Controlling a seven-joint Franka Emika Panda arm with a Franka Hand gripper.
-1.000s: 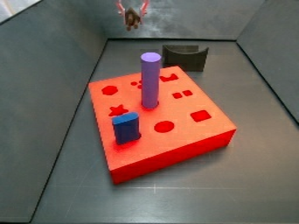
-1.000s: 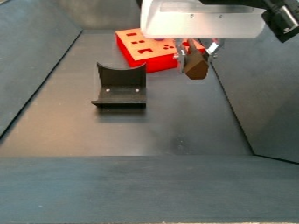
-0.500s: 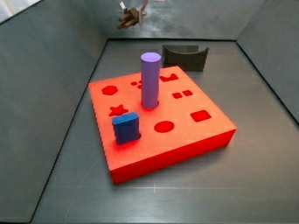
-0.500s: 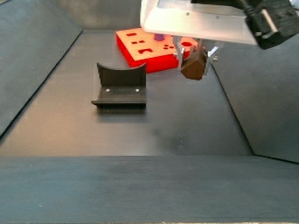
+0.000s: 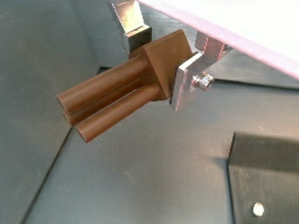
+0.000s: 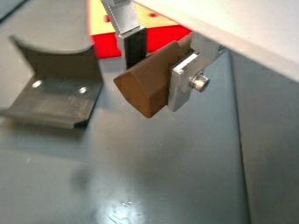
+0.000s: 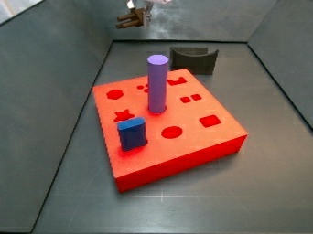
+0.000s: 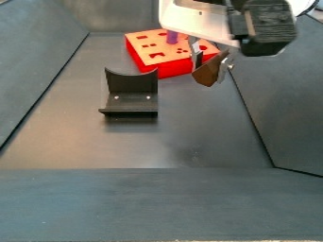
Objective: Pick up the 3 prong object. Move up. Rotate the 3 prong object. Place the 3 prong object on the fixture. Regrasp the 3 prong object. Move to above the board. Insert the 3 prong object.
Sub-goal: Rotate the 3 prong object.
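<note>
The 3 prong object [image 5: 122, 92] is a dark brown piece with parallel prongs sticking out sideways, and my gripper [image 5: 162, 61] is shut on its flat head. In a wrist view its blunt brown end [image 6: 146, 83] shows between the silver fingers [image 6: 184, 80]. In a side view the gripper [image 7: 132, 16] hangs high above the floor, beyond the red board [image 7: 166, 123]. The fixture [image 8: 128, 93] stands on the floor to the side of the held piece [image 8: 209, 71], apart from it. The fixture [image 7: 195, 59] sits behind the board.
A tall purple cylinder [image 7: 156, 84] and a blue block [image 7: 132, 133] stand in the board's holes. Grey walls slope up around the dark floor [image 8: 164, 142]. The arm's white body [image 8: 214, 19] fills the space above the gripper.
The gripper has tilted, turning the brown piece with it, and has stayed at the same height. In a side view it has not drifted sideways. Board and fixture have not moved.
</note>
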